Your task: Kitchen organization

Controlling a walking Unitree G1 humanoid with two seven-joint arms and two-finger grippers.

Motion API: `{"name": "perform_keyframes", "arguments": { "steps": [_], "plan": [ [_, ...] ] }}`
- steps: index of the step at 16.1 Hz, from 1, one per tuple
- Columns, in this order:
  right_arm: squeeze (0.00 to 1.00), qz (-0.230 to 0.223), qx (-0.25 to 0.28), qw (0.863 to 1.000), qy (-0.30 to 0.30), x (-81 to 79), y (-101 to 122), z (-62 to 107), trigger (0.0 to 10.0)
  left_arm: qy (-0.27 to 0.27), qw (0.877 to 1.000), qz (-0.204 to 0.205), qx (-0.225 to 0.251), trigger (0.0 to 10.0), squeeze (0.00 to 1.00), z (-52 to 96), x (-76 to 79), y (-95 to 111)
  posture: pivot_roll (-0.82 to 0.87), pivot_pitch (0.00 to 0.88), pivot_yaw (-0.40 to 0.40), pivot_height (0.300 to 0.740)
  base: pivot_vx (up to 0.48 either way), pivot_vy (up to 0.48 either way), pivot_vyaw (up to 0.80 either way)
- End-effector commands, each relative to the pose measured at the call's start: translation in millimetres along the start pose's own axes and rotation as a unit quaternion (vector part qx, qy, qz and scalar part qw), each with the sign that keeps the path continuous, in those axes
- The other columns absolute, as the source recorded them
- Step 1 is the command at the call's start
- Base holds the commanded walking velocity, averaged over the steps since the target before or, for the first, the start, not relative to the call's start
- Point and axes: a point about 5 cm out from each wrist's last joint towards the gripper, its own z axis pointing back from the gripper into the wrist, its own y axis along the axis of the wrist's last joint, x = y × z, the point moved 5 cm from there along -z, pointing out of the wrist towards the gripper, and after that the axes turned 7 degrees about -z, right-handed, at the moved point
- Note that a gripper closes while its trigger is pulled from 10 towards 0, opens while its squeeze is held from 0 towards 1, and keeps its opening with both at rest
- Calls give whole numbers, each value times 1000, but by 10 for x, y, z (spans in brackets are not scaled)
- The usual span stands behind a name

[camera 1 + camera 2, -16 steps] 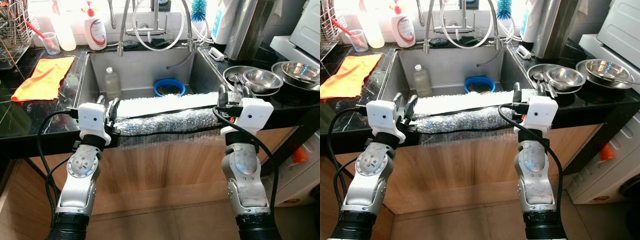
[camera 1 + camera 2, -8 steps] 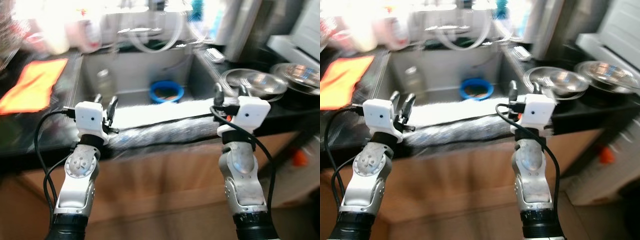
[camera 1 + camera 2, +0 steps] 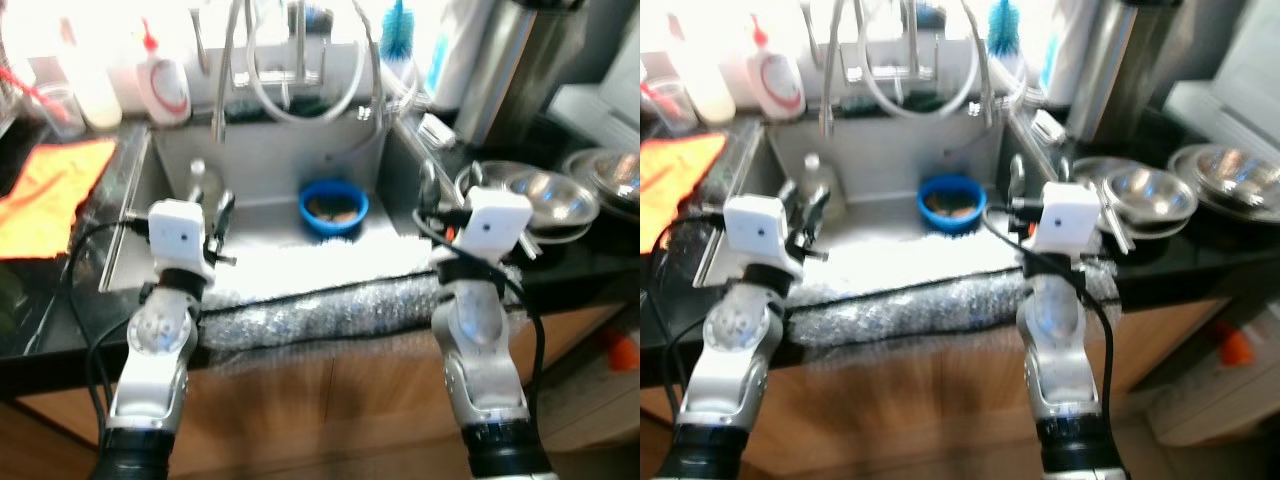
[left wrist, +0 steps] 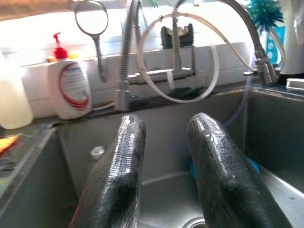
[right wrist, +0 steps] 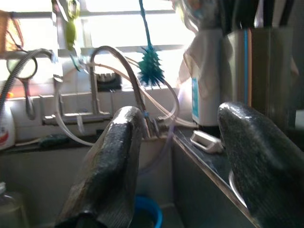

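Observation:
A long sheet of bubble wrap with a white foam layer [image 3: 320, 290] lies across the front edge of the steel sink [image 3: 270, 160]. My left gripper [image 3: 212, 210] is held over the sheet's left end, open, with nothing between its fingers [image 4: 126, 156]. At the sheet's right end my right gripper [image 3: 452, 185] is open wide and holds nothing, its fingers [image 5: 114, 156] pointing toward the tap. A blue bowl [image 3: 333, 205] with food scraps and a clear plastic bottle [image 3: 815, 175] stand in the basin.
Steel bowls [image 3: 540, 195] are stacked on the black counter at the right. An orange cloth [image 3: 50, 190] lies on the left counter. A soap dispenser [image 3: 165, 85], a spring tap with hoses [image 3: 300, 70] and a teal brush [image 3: 397, 25] line the back.
The camera has moved closer and higher over the sink, with blur in between. Both grippers remain open over the ends of the sheet.

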Motion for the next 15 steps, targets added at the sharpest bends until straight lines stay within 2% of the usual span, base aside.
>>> {"name": "perform_keyframes", "arguments": {
  "steps": [1,5,6,7,9,10,11,15],
  "plan": [
    [0,2,2,1000,-10,62,8,7,10000,-9,1000,0,3,10000,0,-1,51,21,2,0,-8,740,0,0,0],
    [0,28,-27,998,-39,205,-71,39,10000,-8,1000,0,1,10000,0,11,39,10,0,0,-7,740,0,0,0],
    [35,32,-34,998,-45,246,-85,60,10000,-8,1000,0,0,10000,0,12,37,7,-5,2,-8,740,0,0,0],
    [1000,43,-45,997,-49,289,-100,100,10000,-9,1000,-1,-1,10000,0,16,39,-1,-5,2,-8,740,0,0,0],
    [1000,59,-60,995,-59,353,-136,162,10000,-10,1000,0,-2,10000,0,18,46,-7,-5,2,-8,740,0,0,0],
    [776,60,-64,994,-62,384,-144,204,10000,-11,1000,0,-3,10000,0,16,52,-10,-16,12,-7,740,0,0,0],
    [0,62,-72,994,-62,401,-167,249,10000,-13,1000,1,-4,10000,0,14,68,-15,-16,12,-7,740,0,0,0],
    [0,62,-97,992,-59,378,-257,247,10000,-16,1000,1,-3,10000,0,1,95,-13,-15,13,-8,740,0,0,0]
  ]
}}
